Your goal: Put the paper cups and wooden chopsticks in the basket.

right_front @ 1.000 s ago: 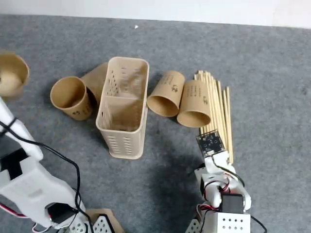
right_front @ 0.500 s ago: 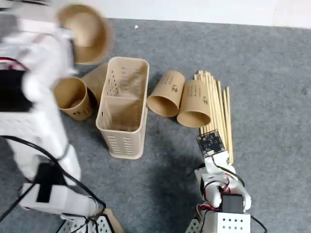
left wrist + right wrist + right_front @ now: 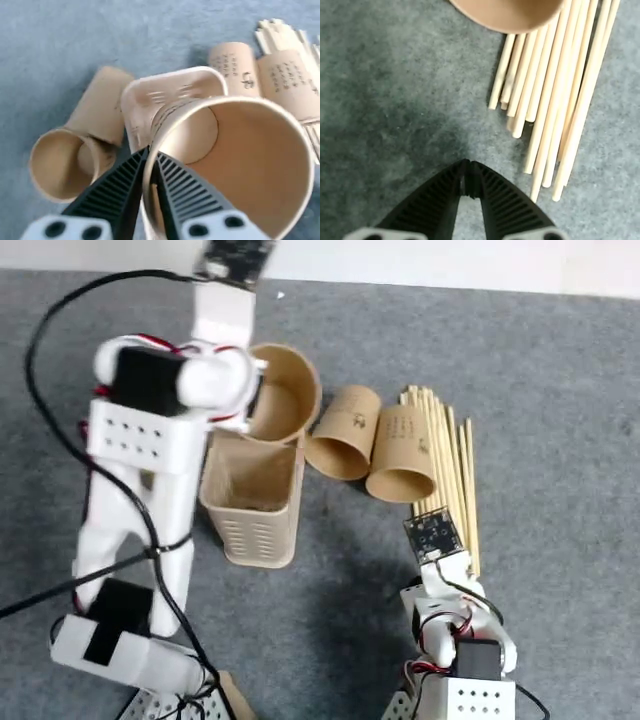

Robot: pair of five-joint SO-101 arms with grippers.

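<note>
My left gripper point(image 3: 150, 156) is shut on the rim of a brown paper cup point(image 3: 235, 160), one finger inside and one outside. In the high view this cup point(image 3: 288, 395) hangs tilted over the far end of the beige slotted basket point(image 3: 248, 525). Two more cups point(image 3: 345, 430) point(image 3: 400, 455) lie on their sides to the right of the basket. Beside them is a bundle of wooden chopsticks point(image 3: 450, 460). Two further cups point(image 3: 55, 160) point(image 3: 102, 100) lie on the basket's other side. My right gripper point(image 3: 466, 167) is shut and empty, low over the carpet just short of the chopstick point(image 3: 555, 100) ends.
Everything rests on grey carpet point(image 3: 560, 370). The left arm point(image 3: 140, 470) stands tall over the basket's left side. The right arm's base point(image 3: 455, 660) sits at the near edge below the chopsticks. A lying cup's rim point(image 3: 510, 12) is just beyond the right gripper.
The left arm has swung in from the far left with the cup and carried it rightwards to above the basket. The right arm has stayed still.
</note>
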